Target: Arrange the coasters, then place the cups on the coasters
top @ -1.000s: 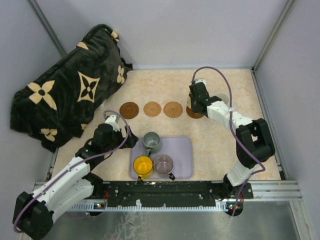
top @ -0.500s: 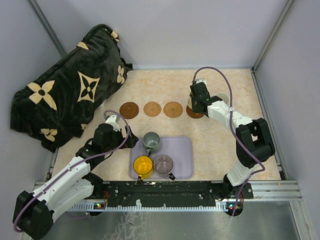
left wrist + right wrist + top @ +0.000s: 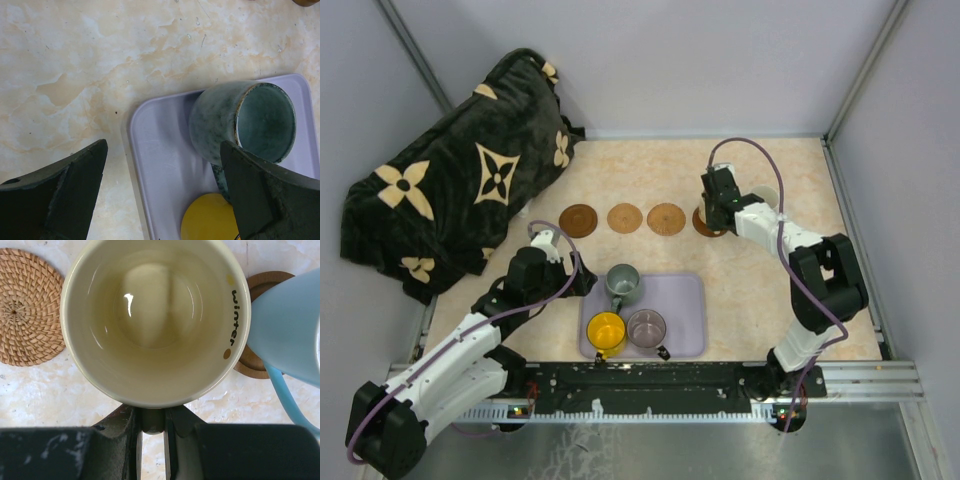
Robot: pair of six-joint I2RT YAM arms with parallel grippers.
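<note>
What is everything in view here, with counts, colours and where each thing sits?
coasters: five in view, brown and tan, row across mid-table
tray: one, lavender, near centre
yellow cup: one, yellow, on tray
grey-green cup: one, grey-green, on tray
purple-grey cup: one, translucent, on tray
cream cup: one, cream, in right hand, near row's right end
light blue cup: one, light blue, right of cream cup
blanket: one, black with cream flowers, far left
left hand: one, black, open, at tray's left edge
right hand: one, black, shut on cream cup
</note>
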